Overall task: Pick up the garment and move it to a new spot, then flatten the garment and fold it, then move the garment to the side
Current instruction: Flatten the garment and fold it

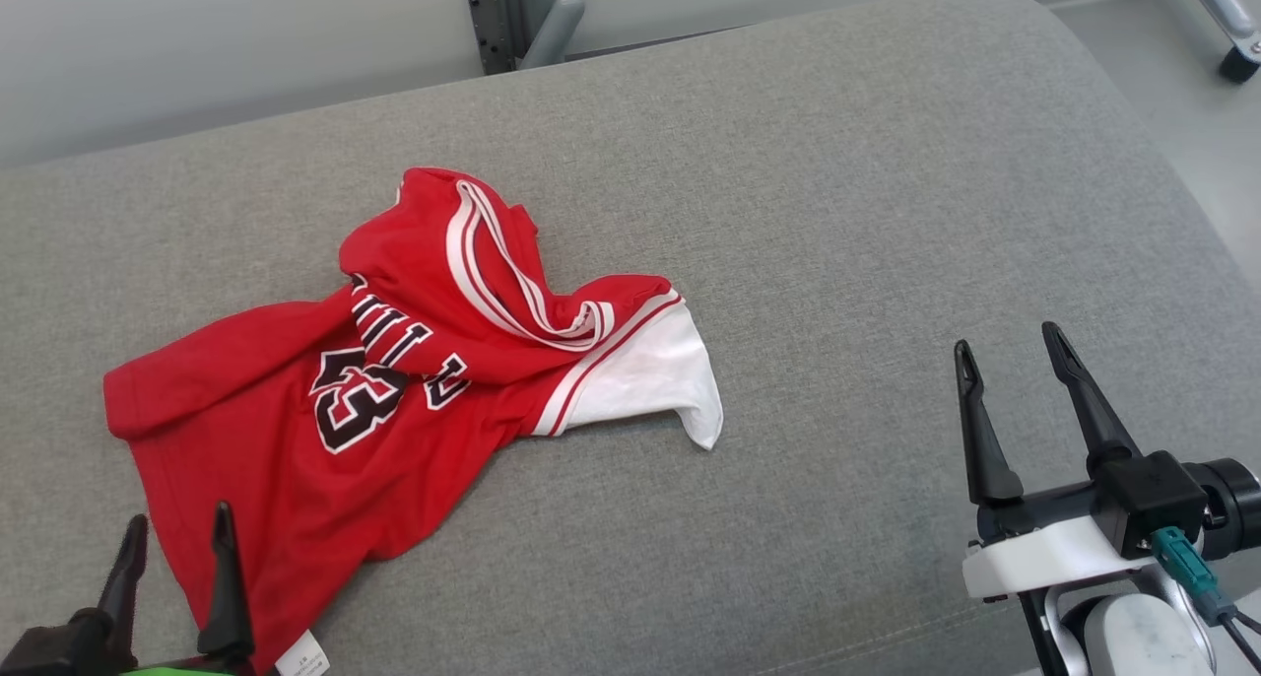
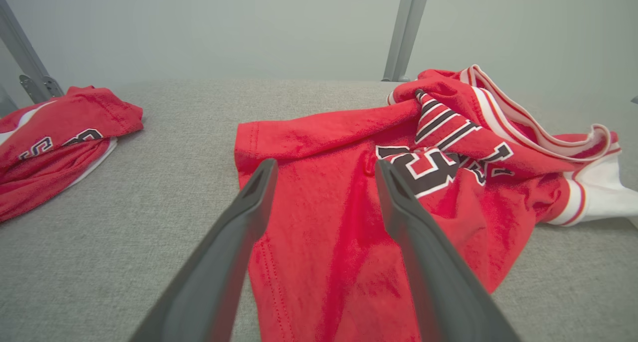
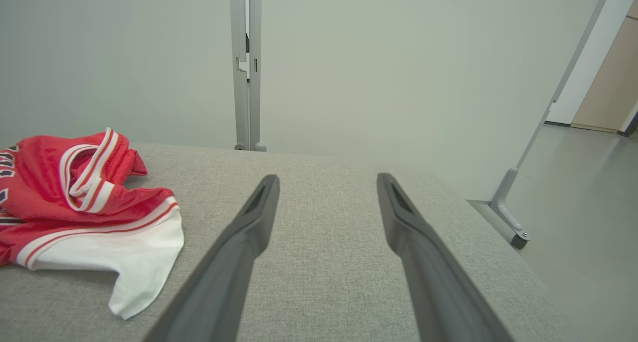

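The garment (image 1: 394, 380) is a red jersey with black-and-white lettering, striped trim and a white sleeve, lying crumpled on the grey cushion (image 1: 837, 213). My left gripper (image 1: 177, 533) stands open at the lower left, its fingertips over the jersey's near hem with nothing between them. In the left wrist view the garment (image 2: 349, 202) spreads under and beyond the open left gripper (image 2: 324, 170). My right gripper (image 1: 1010, 346) is open at the lower right, well apart from the white sleeve. The right wrist view has the garment (image 3: 84, 202) at the left, away from the right gripper (image 3: 326, 182).
A second red jersey (image 2: 55, 137) lies bunched at the left in the left wrist view. Grey metal frame posts (image 1: 522, 16) stand behind the cushion. The cushion's right edge drops to the floor (image 3: 588, 207). Bare grey fabric lies between the garment and my right gripper.
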{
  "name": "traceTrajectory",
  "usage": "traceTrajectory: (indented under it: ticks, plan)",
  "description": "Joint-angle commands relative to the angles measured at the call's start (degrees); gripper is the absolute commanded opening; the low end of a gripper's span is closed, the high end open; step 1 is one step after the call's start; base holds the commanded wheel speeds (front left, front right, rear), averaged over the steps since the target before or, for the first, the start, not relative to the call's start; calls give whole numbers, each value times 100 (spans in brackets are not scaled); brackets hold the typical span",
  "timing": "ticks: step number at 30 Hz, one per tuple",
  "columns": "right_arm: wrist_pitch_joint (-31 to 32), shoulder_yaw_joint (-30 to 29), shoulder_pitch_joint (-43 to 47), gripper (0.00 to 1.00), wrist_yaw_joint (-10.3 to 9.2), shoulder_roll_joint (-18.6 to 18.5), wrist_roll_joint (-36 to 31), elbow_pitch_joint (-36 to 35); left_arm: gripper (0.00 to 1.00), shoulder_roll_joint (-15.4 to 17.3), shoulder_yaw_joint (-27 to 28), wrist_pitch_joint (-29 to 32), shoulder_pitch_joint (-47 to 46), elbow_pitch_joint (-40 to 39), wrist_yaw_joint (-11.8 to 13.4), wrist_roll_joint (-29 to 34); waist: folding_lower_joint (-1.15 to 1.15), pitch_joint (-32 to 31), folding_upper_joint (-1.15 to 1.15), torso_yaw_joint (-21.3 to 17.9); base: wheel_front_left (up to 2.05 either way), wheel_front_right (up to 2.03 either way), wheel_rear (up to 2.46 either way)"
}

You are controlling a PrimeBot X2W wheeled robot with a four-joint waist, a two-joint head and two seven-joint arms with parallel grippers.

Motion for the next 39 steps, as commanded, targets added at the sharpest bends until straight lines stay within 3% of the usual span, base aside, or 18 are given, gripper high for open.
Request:
traceTrajectory:
  ticks: [1, 12, 16, 26, 39]
  plan:
    - [-1, 2, 66, 100, -8, -4, -26, -10, 100, -82, 11, -41, -39, 100, -108, 76, 0, -159, 0, 164, 0, 0, 0]
    - [-1, 186, 172, 100, -8, -3, -129, 164, 100, -1072, 817, -67, 429, -54, -1122, 1011, 0, -425, 0, 633, 0, 0, 0]
    - [-1, 197, 247, 100, -8, -2, -125, 265, 100, -1342, 1123, -68, 655, -55, -1336, 1297, 0, -526, 0, 767, 0, 0, 0]
    - [-1, 245, 362, 100, -8, -3, 31, 537, 100, -1654, 1537, -68, 586, -367, -1569, 1746, 0, -622, 0, 848, 0, 0, 0]
    - [-1, 211, 360, 100, -8, -2, 154, 741, 100, -1512, 1368, -69, 598, -277, -1581, 1659, 0, -612, 0, 718, 0, 0, 0]
